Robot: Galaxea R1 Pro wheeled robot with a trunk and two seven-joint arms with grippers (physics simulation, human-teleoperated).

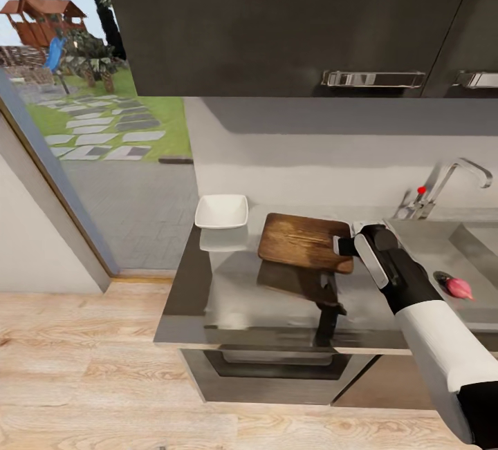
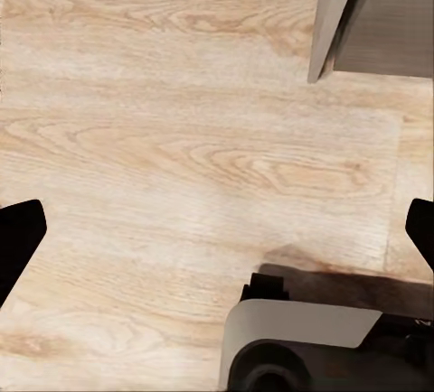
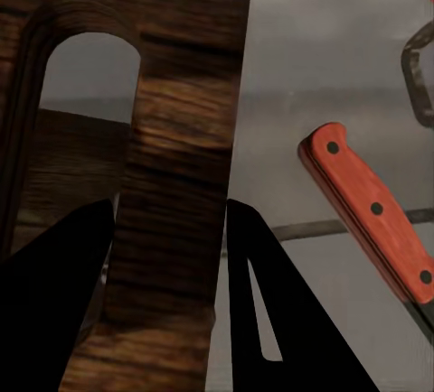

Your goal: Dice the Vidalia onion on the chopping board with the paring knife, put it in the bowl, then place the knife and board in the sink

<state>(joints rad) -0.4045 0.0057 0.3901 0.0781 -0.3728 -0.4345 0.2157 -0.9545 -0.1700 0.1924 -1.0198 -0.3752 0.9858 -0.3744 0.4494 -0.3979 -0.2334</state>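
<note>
Dark-brown wooden chopping board (image 1: 304, 242), lifted above the grey glossy worktop (image 1: 228, 298) at frame centre, is clamped by the right tool (image 1: 344, 245); the left tool (image 2: 217, 229) is spread open over floor. Pinkish onion (image 1: 459, 288) lies at right.

Open countertop (image 1: 228, 291) before raised chopping board (image 1: 301, 239), bowl (image 1: 221, 211) behind left

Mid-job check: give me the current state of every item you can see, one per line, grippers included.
chopping board: lifted off the countertop, tilted, gripped at its handle-slot end
right gripper: shut on the chopping board
left gripper: open, over the wood floor
Vidalia onion: whole, lying in the sink
bowl: upright, empty, on the countertop
paring knife: lying loose, not held
</note>
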